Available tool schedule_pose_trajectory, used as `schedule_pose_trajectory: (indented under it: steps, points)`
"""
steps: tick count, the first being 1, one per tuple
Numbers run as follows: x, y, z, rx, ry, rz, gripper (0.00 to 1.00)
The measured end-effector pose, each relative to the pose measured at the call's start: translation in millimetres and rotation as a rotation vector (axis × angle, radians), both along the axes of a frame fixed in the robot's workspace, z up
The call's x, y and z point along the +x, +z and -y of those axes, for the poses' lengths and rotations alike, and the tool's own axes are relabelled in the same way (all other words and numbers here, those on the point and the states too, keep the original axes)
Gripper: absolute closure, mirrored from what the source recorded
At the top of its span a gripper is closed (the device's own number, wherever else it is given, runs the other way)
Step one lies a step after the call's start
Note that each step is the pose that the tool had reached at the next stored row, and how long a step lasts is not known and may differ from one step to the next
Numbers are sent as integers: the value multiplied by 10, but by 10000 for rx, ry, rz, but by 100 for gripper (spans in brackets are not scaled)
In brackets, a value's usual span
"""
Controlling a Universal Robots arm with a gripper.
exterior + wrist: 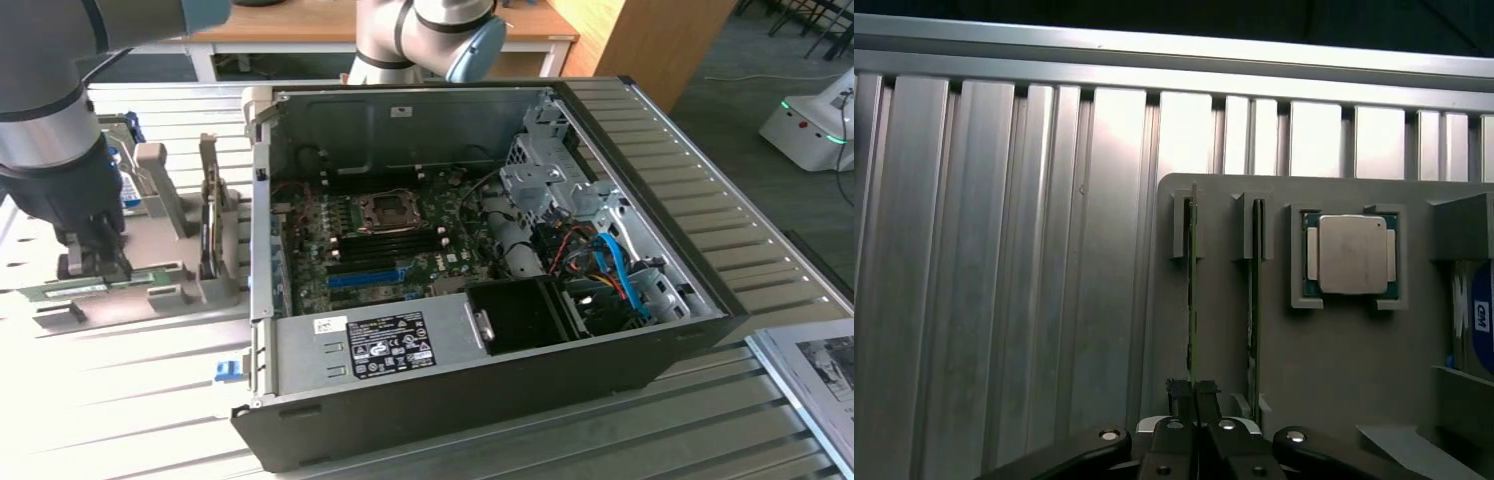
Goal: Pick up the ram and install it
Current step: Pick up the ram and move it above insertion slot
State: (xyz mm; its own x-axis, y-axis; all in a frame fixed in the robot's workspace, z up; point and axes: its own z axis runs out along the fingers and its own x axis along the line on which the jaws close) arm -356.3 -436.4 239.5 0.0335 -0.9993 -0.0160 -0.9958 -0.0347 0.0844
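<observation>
The ram (pixel 1192 300) is a thin green stick standing on edge in a slot of the grey holder (pixel 1334 380). My gripper (pixel 1194 392) is shut on it near its middle, one finger on each face. A second green stick (pixel 1257 290) stands in the neighbouring slot, untouched. In the exterior view my gripper (pixel 91 268) reaches down onto the holder (pixel 160 300) at the exterior view's left, where the ram (pixel 107 286) lies low along the holder. The open computer case (pixel 400 120) lies to the right of it, with its motherboard and dark memory slots (pixel 387 238) exposed.
A square silver processor (pixel 1351 253) sits in a recess of the holder, and a blue-labelled drive (pixel 1479 315) stands beside it. Upright holder posts (pixel 214 210) stand between my gripper and the case wall. Another arm (pixel 427 30) stands behind the case. The table is ribbed metal.
</observation>
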Motion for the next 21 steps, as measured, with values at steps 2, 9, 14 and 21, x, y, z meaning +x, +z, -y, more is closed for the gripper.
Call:
schedule_pose_trajectory:
  steps: [2, 9, 14, 21]
  points:
    - [8, 33, 0, 1, -2, -41, 89]
    - [31, 132, 0, 1, -8, -127, 89]
    - [45, 218, 0, 0, -9, -168, 89]
    - [61, 351, 0, 1, -10, -213, 89]
